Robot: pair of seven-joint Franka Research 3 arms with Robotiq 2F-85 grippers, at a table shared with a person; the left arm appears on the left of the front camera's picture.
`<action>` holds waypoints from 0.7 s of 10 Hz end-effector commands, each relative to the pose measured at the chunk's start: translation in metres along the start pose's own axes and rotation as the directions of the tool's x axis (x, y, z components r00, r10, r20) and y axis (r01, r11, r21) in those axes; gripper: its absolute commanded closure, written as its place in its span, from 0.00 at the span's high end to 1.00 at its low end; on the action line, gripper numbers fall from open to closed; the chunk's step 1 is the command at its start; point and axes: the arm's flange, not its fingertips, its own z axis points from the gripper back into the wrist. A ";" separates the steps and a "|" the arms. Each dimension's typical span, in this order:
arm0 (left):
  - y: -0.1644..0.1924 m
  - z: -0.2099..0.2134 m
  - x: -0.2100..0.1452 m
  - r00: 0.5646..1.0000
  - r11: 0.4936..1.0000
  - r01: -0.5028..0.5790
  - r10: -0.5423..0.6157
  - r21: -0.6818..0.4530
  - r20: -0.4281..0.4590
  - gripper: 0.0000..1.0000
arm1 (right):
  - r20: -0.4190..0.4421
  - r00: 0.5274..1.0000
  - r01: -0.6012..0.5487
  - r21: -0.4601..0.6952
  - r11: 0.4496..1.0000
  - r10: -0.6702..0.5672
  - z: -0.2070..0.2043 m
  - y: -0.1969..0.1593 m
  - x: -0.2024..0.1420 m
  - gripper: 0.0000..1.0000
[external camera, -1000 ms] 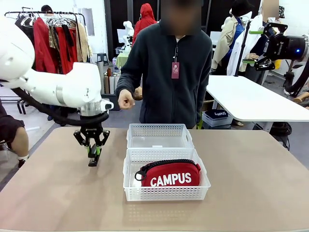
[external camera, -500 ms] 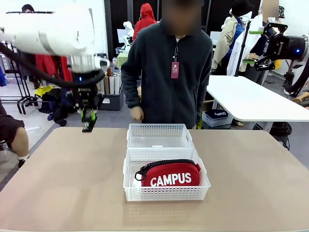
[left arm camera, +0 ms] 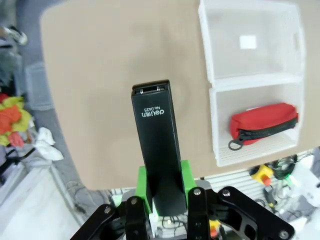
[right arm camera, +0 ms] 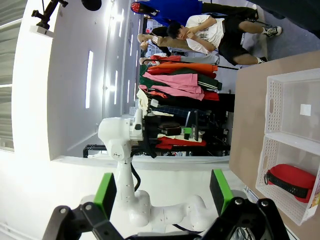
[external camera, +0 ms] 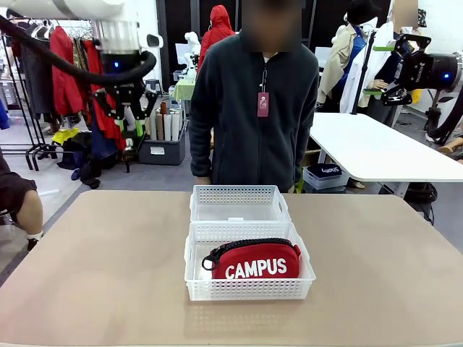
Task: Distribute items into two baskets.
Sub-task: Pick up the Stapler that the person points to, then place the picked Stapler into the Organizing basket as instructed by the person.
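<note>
My left gripper hangs high over the left part of the table, shut on the black stapler, which sticks out from between the green pads. The two baskets stand end to end at mid-table. The far basket holds just its white label. In the near basket lies the red "CAMPUS" pouch, also seen from above as the pouch next to the bare basket. My right gripper is open and holds nothing, off to the right, well above the table.
A person in a dark fleece stands at the far edge behind the baskets, arms down. The tan tabletop is bare on either side of the baskets. Clothes racks and a white table stand beyond.
My left gripper has risen from just above the tabletop straight up to high over the left part of the table, carrying the stapler. The person's raised fist has dropped to their side.
</note>
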 end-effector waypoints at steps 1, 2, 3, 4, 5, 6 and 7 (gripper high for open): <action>-0.005 0.023 0.007 0.999 0.999 -0.002 0.000 0.043 0.047 0.00 | -0.002 1.000 -0.003 0.001 1.000 0.003 -0.001 0.002 -0.001 1.00; -0.004 0.030 0.005 0.997 0.999 -0.001 -0.002 0.041 0.076 0.00 | -0.002 1.000 -0.003 0.001 1.000 0.003 -0.001 0.002 -0.001 1.00; -0.001 0.027 0.003 0.997 0.999 0.019 -0.021 0.031 0.076 0.00 | -0.002 1.000 -0.003 0.001 1.000 0.003 -0.001 0.002 -0.001 1.00; -0.002 0.026 0.003 0.999 1.000 0.006 -0.007 0.019 0.050 0.00 | -0.002 1.000 -0.003 0.001 1.000 0.003 -0.001 0.002 -0.001 1.00; -0.002 0.026 0.003 0.999 1.000 0.006 -0.007 0.019 0.050 0.00 | -0.002 1.000 -0.003 0.001 1.000 0.003 -0.001 0.002 -0.001 1.00; -0.002 0.026 0.003 0.999 1.000 0.006 -0.007 0.019 0.050 0.00 | -0.002 1.000 -0.003 0.001 1.000 0.003 -0.001 0.002 -0.001 1.00; -0.002 0.026 0.003 0.999 1.000 0.006 -0.007 0.019 0.050 0.00 | -0.002 1.000 -0.003 0.001 1.000 0.003 -0.001 0.002 -0.001 1.00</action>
